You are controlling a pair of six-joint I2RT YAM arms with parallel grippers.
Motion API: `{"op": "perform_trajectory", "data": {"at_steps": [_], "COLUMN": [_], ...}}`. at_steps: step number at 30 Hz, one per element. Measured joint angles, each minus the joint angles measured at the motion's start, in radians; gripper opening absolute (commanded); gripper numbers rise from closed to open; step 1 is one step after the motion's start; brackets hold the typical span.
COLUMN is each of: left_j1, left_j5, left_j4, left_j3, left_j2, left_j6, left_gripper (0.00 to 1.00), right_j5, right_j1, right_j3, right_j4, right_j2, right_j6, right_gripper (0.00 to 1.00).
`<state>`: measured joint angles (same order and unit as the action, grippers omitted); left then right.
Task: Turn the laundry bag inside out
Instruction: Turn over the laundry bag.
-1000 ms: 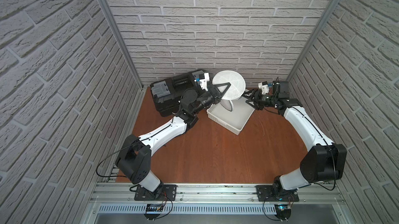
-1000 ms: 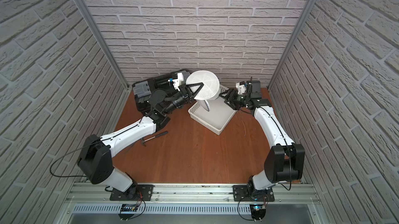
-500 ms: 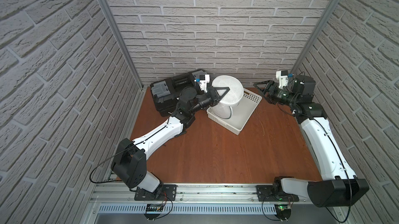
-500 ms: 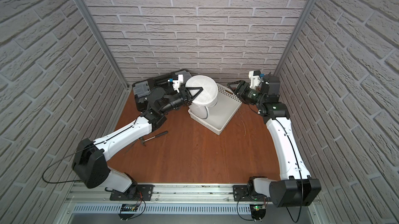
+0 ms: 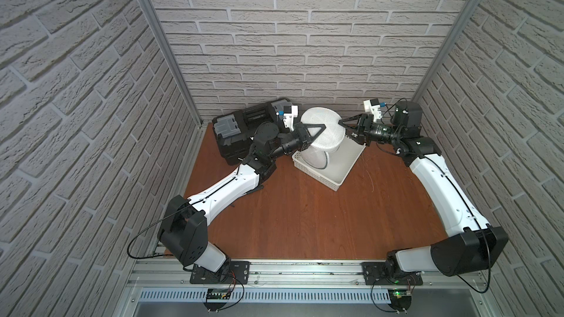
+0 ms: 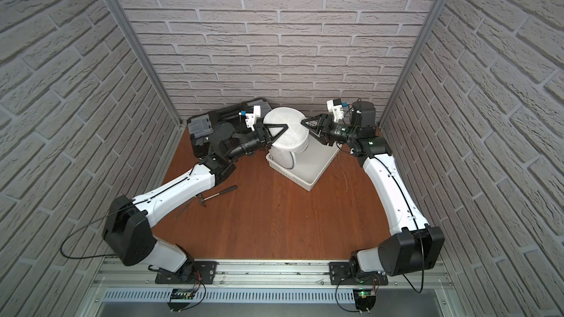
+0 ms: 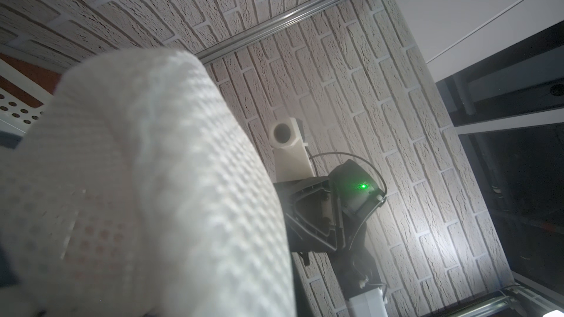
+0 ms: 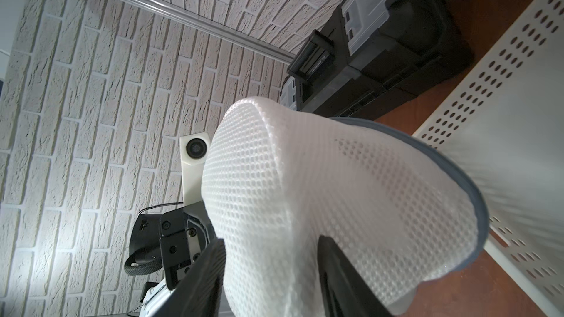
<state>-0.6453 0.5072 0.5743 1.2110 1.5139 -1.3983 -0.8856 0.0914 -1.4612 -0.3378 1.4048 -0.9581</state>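
The laundry bag (image 5: 331,135) (image 6: 290,137), white mesh with a grey trim, hangs above the back end of the white basket (image 5: 338,179). My left gripper (image 5: 323,125) (image 6: 287,123) is shut on the bag's top from the left. In the left wrist view the mesh (image 7: 152,178) hides the jaws. My right gripper (image 5: 340,123) (image 6: 302,122) meets the bag's right edge. In the right wrist view the gripper (image 8: 270,239) is open, and its fingers (image 8: 213,269) stand apart on either side of a fold of mesh (image 8: 305,193).
The perforated basket (image 6: 308,185) lies slantwise at the back of the wooden table. A black toolbox (image 5: 241,129) (image 6: 207,129) stands in the back left corner behind my left arm. A hammer (image 6: 218,195) lies on the table by my left forearm. Brick walls close three sides.
My right arm drew back to the right, then returned to the bag's right edge, and its jaws have narrowed around the mesh. The left gripper kept the bag raised.
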Motion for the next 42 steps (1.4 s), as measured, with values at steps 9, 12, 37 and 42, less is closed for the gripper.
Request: {"op": "perform_trajectory", "data": {"at_steps": [9, 12, 37, 42], "left_j1": [0.004, 0.01, -0.182, -0.253], "left_j5": [0.0, -0.012, -0.783, -0.657], "left_j4": [-0.003, -0.003, -0.753, -0.73], "left_j3": [0.009, 0.009, -0.082, -0.038], "left_j2": [0.0, 0.0, -0.37, -0.31], "left_j6": [0.0, 0.0, 1.154, 1.68], "left_gripper": [0.0, 0.14, 0.69, 0.76], "right_j5": [-0.029, -0.031, 0.115, 0.122], "right_j1": [0.008, 0.008, -0.001, 0.01], "right_j3": [0.082, 0.082, 0.053, 0.014], "right_j4": [0.166, 0.199, 0.205, 0.198], "right_j2": [0.02, 0.026, 0.037, 0.039], "right_j6": [-0.132, -0.164, -0.261, -0.267], "right_gripper": [0.18, 0.07, 0.03, 0.03]}}
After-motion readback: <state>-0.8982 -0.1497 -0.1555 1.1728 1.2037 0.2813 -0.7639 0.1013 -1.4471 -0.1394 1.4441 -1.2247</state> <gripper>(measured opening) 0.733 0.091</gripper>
